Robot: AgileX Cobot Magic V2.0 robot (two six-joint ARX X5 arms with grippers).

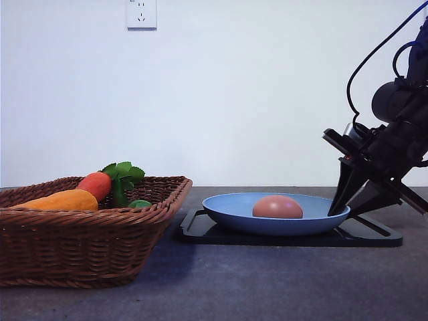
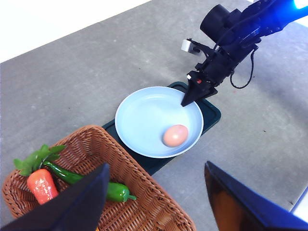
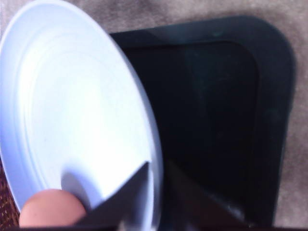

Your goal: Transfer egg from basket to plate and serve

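Basket (image 1: 87, 231), front-left on bench (image 1: 267, 281), holds carrot (image 1: 95, 184) & yellow veg (image 1: 57, 200). Egg (image 1: 277, 207) lies in blue plate (image 1: 231, 210), which sits on black tray (image 1: 200, 231) just right of basket. Right gripper (image 1: 340, 208): fingers straddle plate rim, clenched on it. Left gripper (image 2: 156, 192): fingers released, spread wide above basket.

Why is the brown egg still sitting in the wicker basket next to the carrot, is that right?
Not quite. The small reddish-brown egg lies on the round light-blue plate, not in the brown woven wicker basket. The left wrist view shows it. The orange-red carrot is in the basket.
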